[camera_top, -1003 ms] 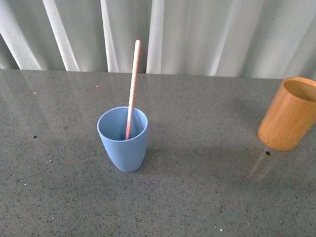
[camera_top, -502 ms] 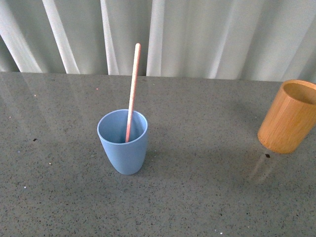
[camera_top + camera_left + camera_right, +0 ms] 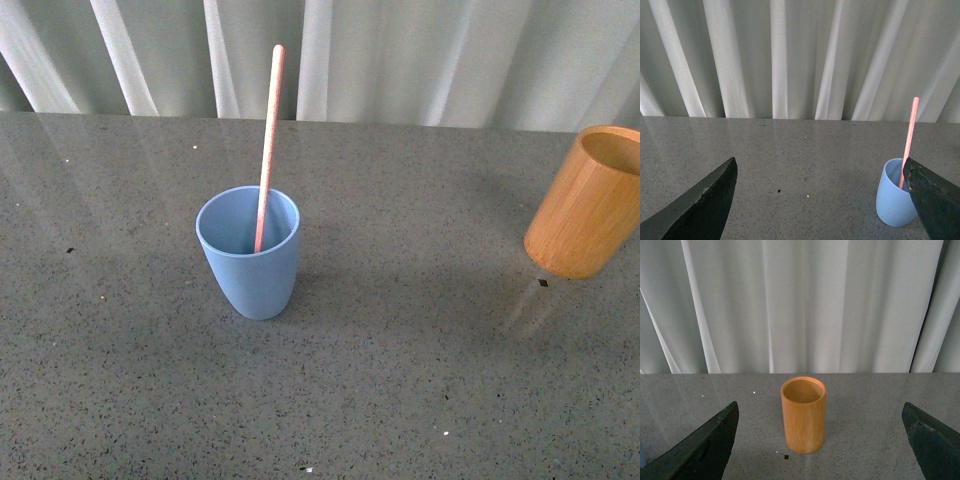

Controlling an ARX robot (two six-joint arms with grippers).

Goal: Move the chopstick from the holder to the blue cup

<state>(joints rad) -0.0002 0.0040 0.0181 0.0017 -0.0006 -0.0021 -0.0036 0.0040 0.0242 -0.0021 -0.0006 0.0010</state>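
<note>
The blue cup (image 3: 249,255) stands on the grey table, left of centre in the front view. The pale-pink chopstick (image 3: 268,140) stands inside it, leaning on the far rim. The orange-brown holder (image 3: 587,204) stands at the right edge and looks empty. Neither arm shows in the front view. In the left wrist view the cup (image 3: 892,197) and chopstick (image 3: 909,140) sit beside one dark finger; my left gripper (image 3: 820,200) is open and empty, well short of the cup. In the right wrist view the holder (image 3: 803,415) stands ahead between the fingers of my open, empty right gripper (image 3: 820,440).
The speckled grey table (image 3: 400,350) runs back to a white pleated curtain (image 3: 400,60). A small dark speck (image 3: 542,283) lies on the table just in front of the holder.
The front view has shifted slightly, so cup, chopstick and holder sit a little higher in the picture. The chopstick stays in the cup; nothing was grasped or released.
</note>
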